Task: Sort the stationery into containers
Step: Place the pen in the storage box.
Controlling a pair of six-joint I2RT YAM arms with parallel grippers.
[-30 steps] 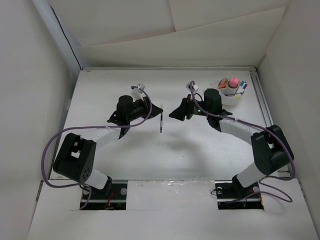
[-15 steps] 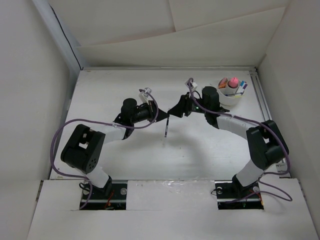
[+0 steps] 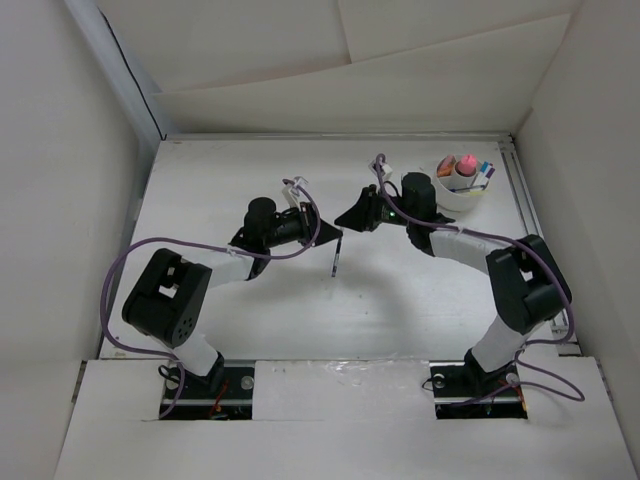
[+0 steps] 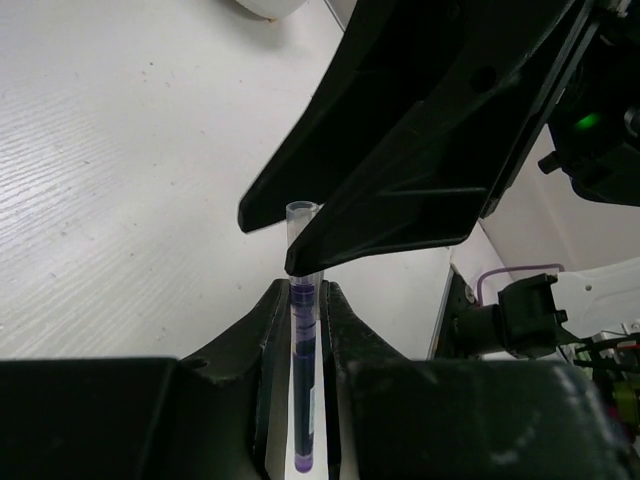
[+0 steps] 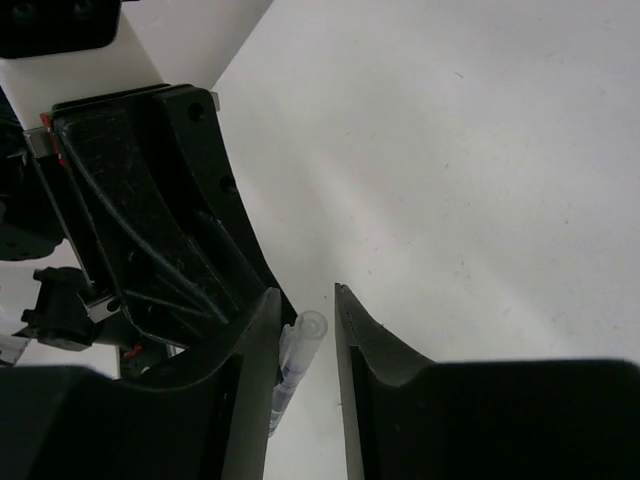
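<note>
Probably lab: white-walled test enclosure [image 3: 400, 60]

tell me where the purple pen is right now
Mid-table in the top view, the purple pen is clamped in the left gripper, its upper end inside the open right gripper.

The left arm [image 3: 225, 260] is stretched in toward the centre, and its jaws are clamped tight on a thin pen [image 4: 303, 400] that projects forward from between them. The right arm [image 3: 465, 248] is extended from the opposite side so that the two wrists are brought tip to tip. Its jaws are set partly apart astride the pen's free end, with a gap left on one side.
</note>
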